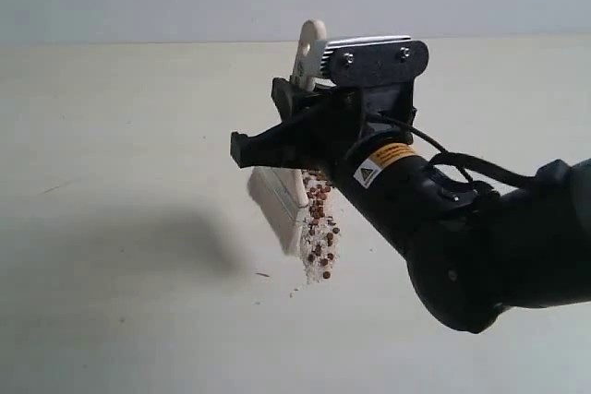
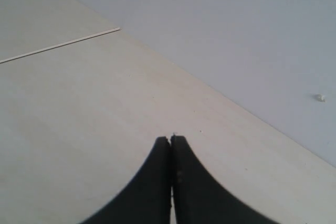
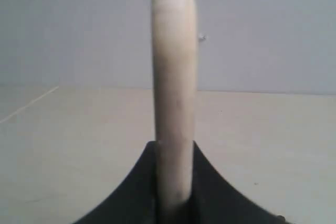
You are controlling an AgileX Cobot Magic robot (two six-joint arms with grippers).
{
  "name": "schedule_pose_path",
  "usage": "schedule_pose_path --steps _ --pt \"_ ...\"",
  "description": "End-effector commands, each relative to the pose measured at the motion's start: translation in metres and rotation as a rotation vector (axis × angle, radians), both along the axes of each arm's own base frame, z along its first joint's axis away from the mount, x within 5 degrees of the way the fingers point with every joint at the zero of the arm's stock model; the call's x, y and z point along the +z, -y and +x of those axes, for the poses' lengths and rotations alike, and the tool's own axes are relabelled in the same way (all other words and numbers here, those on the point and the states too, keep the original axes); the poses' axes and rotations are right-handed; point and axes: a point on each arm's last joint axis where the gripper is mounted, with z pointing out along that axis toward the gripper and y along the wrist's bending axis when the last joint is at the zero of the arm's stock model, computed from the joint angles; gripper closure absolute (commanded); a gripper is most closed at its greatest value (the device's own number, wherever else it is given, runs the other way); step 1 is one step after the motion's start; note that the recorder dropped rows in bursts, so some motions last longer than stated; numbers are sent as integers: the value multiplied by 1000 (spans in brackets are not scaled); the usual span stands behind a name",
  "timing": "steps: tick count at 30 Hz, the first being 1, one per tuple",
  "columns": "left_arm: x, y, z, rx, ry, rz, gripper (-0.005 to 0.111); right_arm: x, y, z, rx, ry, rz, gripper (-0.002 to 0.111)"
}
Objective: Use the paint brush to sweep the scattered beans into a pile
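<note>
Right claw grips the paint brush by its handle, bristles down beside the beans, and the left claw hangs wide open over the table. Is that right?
Not quite: the left claw is shut, jaws pressed together, as the left wrist view shows. The right claw does grip the paint brush, bristles beside the beans.

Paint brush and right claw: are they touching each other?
Touching. The right wrist view shows the right claw shut on the paint brush handle, both jaws against its sides.

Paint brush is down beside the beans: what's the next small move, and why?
Probably a short push sideways into the beans: the right claw grips the paint brush, bristles down beside them, and they lie in a strip, not a heap.
</note>
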Motion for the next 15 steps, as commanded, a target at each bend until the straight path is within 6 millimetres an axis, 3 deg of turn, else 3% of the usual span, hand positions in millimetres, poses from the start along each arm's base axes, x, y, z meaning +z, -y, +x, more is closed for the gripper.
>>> schedule_pose_path --steps 1,8,15 --pt "2 0 0 1 12 0 107 15 -1 -7 147 45 -169 108" --pt "2 0 0 1 12 0 107 19 52 -18 260 96 -227 108" --pt "2 0 0 1 11 2 107 28 67 -32 548 137 -179 108"
